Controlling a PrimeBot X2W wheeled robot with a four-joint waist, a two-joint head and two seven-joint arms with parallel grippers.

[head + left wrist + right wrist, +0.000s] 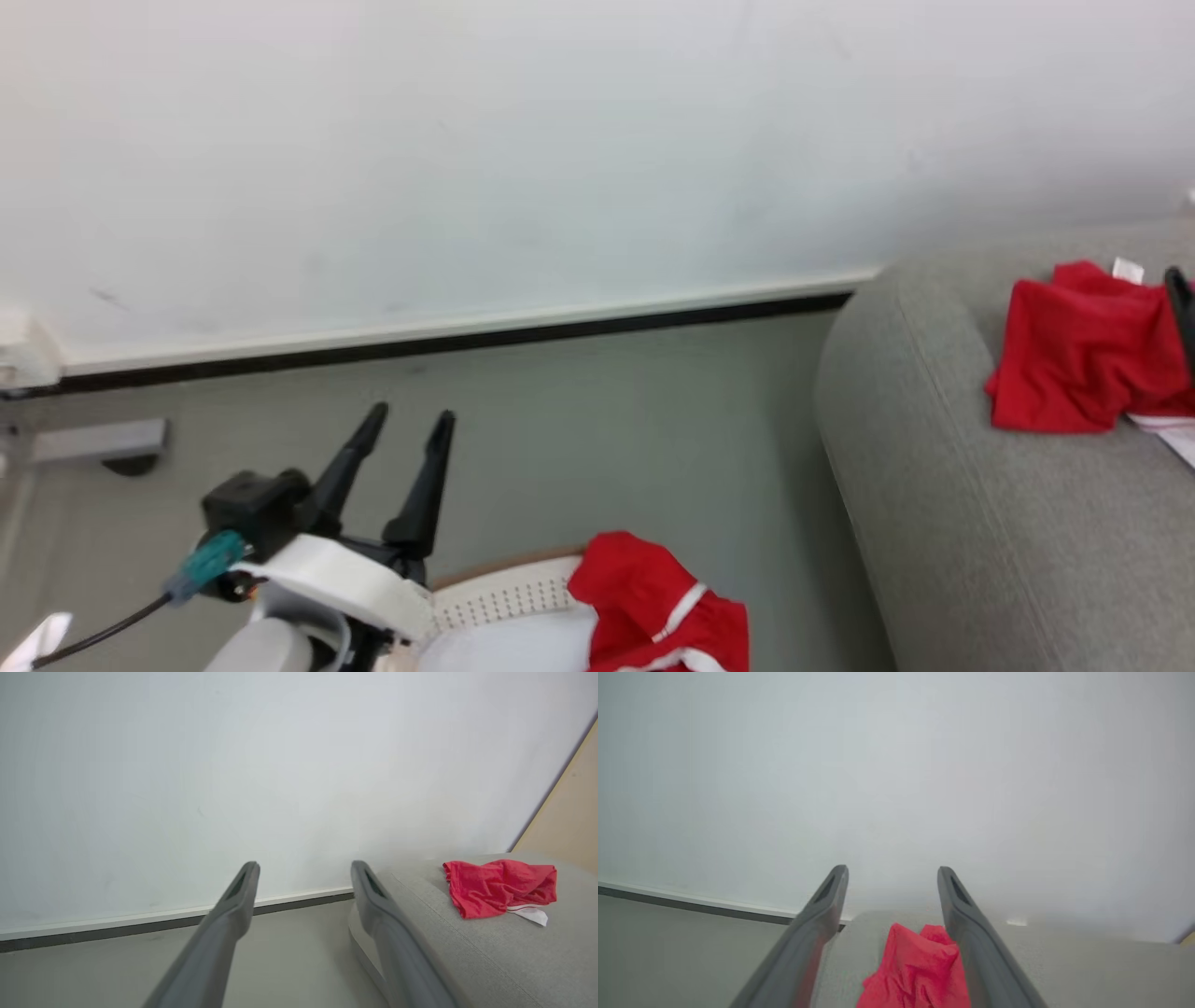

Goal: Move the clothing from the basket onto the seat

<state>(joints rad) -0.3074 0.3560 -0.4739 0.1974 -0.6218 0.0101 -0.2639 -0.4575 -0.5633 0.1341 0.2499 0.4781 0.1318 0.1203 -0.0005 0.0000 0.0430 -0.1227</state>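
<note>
One piece of the red clothing point(1083, 359) lies crumpled on the grey seat point(934, 523) near its rounded arm. My right gripper point(893, 870) hovers open just above that piece point(915, 970), which lies slack on the seat point(1087, 970) between and below the fingers. One of its dark fingers point(1182, 308) shows at the right edge of the head view. Another red piece with white stripes point(658, 611) hangs over the edge of the white basket point(504, 593) with its brown rim. My left gripper point(409, 417) stands open and empty above the basket's left side. The left wrist view looks past that gripper point(303, 865) to the garment point(500, 886) on the seat point(467, 961).
A pale wall with a white and black baseboard point(467, 331) runs behind the grey floor point(597, 448). A grey bracket point(93, 443) sits on the floor at the far left. Something pale point(504, 649) lies inside the basket beside the red piece.
</note>
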